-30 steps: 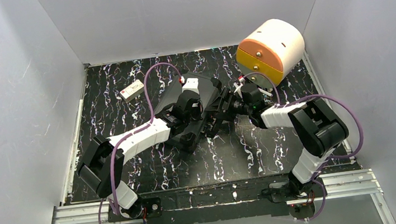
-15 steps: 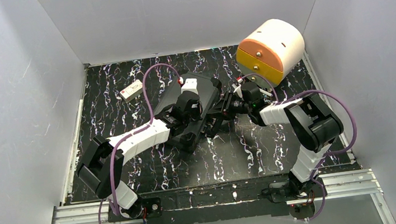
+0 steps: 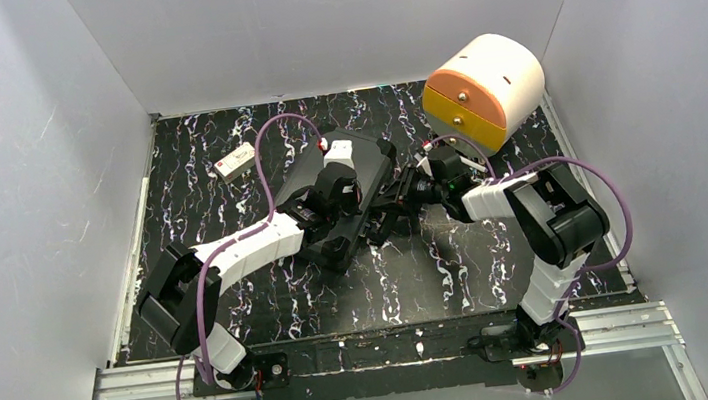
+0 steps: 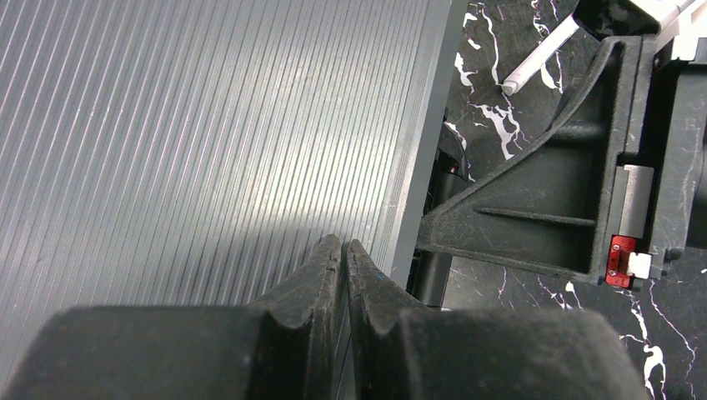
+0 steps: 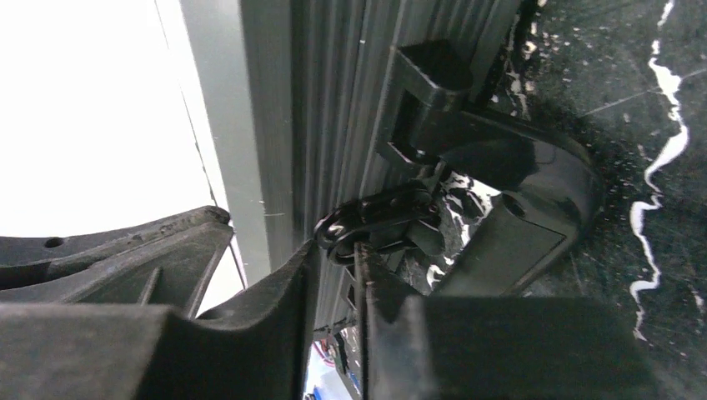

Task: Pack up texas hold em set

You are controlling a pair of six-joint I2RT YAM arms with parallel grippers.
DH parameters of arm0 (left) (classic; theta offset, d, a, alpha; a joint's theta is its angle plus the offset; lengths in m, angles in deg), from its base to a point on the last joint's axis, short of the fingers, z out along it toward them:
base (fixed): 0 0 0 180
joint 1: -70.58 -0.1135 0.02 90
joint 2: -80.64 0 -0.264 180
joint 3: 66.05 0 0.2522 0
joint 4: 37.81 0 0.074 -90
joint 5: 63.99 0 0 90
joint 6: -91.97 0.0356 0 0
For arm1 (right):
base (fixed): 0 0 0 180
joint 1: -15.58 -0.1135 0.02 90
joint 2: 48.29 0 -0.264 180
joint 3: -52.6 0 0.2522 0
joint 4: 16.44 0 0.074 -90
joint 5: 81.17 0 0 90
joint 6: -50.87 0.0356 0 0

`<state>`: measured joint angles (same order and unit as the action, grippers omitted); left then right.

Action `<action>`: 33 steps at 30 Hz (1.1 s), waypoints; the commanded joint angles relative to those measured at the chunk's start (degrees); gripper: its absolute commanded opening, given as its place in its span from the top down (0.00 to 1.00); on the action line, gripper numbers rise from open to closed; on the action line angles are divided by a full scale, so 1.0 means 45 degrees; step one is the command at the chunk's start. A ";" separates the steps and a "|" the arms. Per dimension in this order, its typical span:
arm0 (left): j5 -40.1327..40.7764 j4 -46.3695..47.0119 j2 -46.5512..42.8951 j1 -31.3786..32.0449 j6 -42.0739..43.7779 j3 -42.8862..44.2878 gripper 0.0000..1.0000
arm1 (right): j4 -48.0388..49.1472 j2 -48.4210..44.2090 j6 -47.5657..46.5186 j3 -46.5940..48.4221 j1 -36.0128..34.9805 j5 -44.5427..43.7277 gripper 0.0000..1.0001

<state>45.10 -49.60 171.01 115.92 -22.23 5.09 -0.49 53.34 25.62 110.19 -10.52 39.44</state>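
Observation:
The black hard case (image 3: 373,161) of the texas hold em set lies closed mid-table, its ribbed lid (image 4: 208,142) filling the left wrist view. My left gripper (image 4: 343,246) is shut, its tips together over the lid near the right edge (image 3: 333,187). My right gripper (image 5: 333,254) reaches in from the right at the case's side (image 3: 400,195). Its fingers have closed to a narrow gap around the black latch (image 5: 379,221) beside the glossy handle (image 5: 534,192). Chips, cards and buttons are out of view.
A cream-and-orange round drawer box (image 3: 484,89) stands at the back right, close behind my right arm. A small white box (image 3: 236,161) lies at the back left. A thin white stick (image 4: 538,58) rests on the marbled black tabletop (image 3: 409,274). White walls close in three sides.
My right gripper has stayed at the case's side and its jaws have closed from wide open to a narrow gap. The left gripper has stayed on the lid.

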 commanded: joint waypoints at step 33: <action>0.0933 -0.3753 0.0026 -0.0266 -0.0148 -0.1307 0.99 | 0.3941 -0.1306 0.0247 -0.1449 -0.0378 -0.1415 0.22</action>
<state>47.09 -51.69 168.87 115.70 -23.79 3.72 16.17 49.16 27.78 103.04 -11.99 33.83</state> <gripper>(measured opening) 0.014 0.772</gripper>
